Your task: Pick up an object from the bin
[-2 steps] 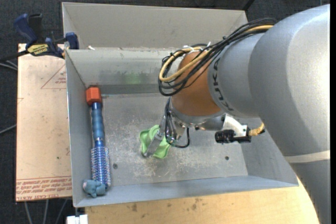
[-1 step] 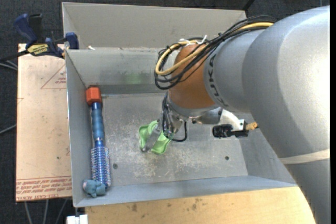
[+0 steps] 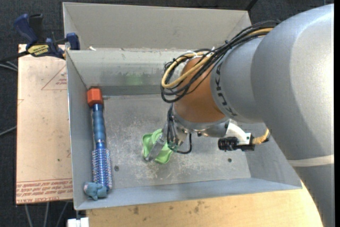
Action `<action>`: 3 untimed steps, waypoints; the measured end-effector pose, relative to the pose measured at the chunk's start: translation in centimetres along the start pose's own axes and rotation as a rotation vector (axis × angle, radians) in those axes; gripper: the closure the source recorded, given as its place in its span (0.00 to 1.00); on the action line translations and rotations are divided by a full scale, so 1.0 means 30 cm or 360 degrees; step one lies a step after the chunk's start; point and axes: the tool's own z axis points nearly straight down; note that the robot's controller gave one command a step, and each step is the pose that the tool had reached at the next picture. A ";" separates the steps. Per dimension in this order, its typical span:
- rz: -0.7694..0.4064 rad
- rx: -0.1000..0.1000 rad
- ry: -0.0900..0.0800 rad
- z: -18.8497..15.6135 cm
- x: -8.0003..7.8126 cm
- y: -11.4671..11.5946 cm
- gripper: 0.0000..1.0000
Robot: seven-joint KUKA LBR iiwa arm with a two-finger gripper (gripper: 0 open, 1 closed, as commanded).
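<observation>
The grey metal bin (image 3: 159,186) has sloping walls and a scuffed, flat floor. The arm (image 3: 265,77) comes in over the right rim, its orange cover (image 3: 194,99) and looped cables (image 3: 179,73) hanging above the middle of the floor. The gripper (image 3: 158,151) is low, down at a crumpled green soft thing (image 3: 151,141) that lies near the floor's centre, a little toward the near wall. The gripper touches or overlaps this green thing, but whether it is clenched or released cannot be told.

A long blue brush (image 3: 99,138) lies straight along the foot of the left wall, its orange cap (image 3: 94,95) at the far end and its bristled end in the near-left corner. Bare floor lies between the brush and the green thing, and more runs back to the far wall. A narrower bare strip separates the green thing from the near wall.
</observation>
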 end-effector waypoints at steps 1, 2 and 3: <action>0.0050 0.0020 0.0024 0.007 -0.043 0.062 1.00; 0.0074 0.0001 -0.0005 0.000 0.005 0.044 1.00; 0.0095 0.0005 -0.0001 0.001 0.041 0.047 1.00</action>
